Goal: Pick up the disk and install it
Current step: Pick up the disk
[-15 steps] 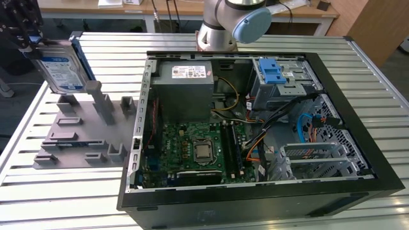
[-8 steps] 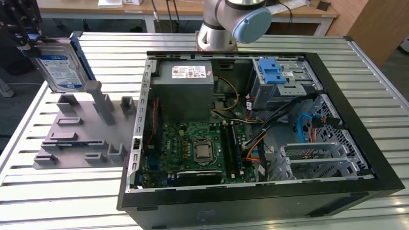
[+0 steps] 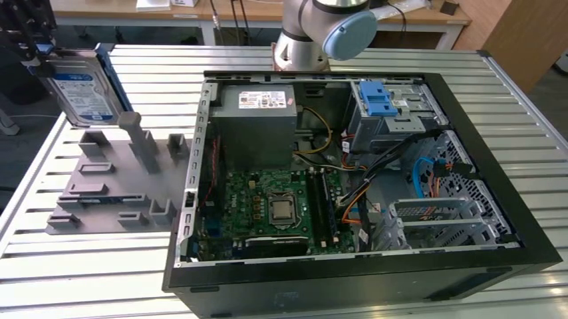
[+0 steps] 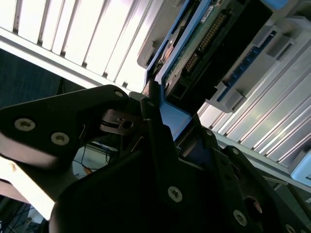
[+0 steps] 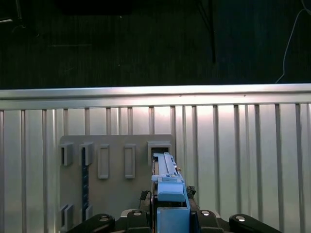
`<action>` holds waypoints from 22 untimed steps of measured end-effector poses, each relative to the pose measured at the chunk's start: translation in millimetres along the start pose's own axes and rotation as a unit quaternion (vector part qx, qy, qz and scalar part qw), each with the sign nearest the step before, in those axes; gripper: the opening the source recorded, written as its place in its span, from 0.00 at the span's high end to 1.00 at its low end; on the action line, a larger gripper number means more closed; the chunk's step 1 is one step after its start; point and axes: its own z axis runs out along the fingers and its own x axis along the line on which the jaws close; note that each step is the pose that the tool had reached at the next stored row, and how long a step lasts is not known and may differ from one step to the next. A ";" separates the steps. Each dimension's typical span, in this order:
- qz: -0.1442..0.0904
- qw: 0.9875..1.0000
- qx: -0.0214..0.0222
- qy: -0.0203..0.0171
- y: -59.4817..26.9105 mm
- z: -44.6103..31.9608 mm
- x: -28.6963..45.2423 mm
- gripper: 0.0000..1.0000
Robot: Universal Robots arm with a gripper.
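So, nearest the exterior camera is the slatted metal table [image 3: 80,279]. It runs right across the shot, with a dark floor [image 5: 146,43] dropping away past its edge in the first wrist view. Lying on its side on the table with the panel off is a black computer case [image 3: 355,282]. Inside it you can see the green motherboard [image 3: 266,199], the grey power supply [image 3: 257,126] behind that, and a drive cage [image 3: 390,113] with a blue clip in the far corner. To the exterior view's left of the case is the flat grey slotted stand [image 3: 98,199], sitting on the table close beside the case. Further back is the base of the arm [image 3: 320,33], and beyond that some wooden desks [image 3: 239,10].

Count-wise it's one case, one stand, one disk and one arm.

The gripper [image 3: 37,53] is at the far corner on the exterior view's left, clamped onto the disk [image 3: 82,93]. In the second wrist view the fingers [image 4: 114,119] are pinched tight on the blue bracket at one end. The disk hangs roughly upright, slightly tilted, over the far end of the stand, well apart from the drive cage. Can't tell whether its lower edge is fully clear of the stand.
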 end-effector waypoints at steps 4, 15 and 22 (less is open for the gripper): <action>0.000 1.000 0.000 0.000 0.1 -2.9 -0.1 0.64; 0.000 1.000 0.000 0.000 0.2 -12.9 -0.3 0.64; 0.000 1.000 0.000 0.000 0.3 -19.7 -0.4 0.64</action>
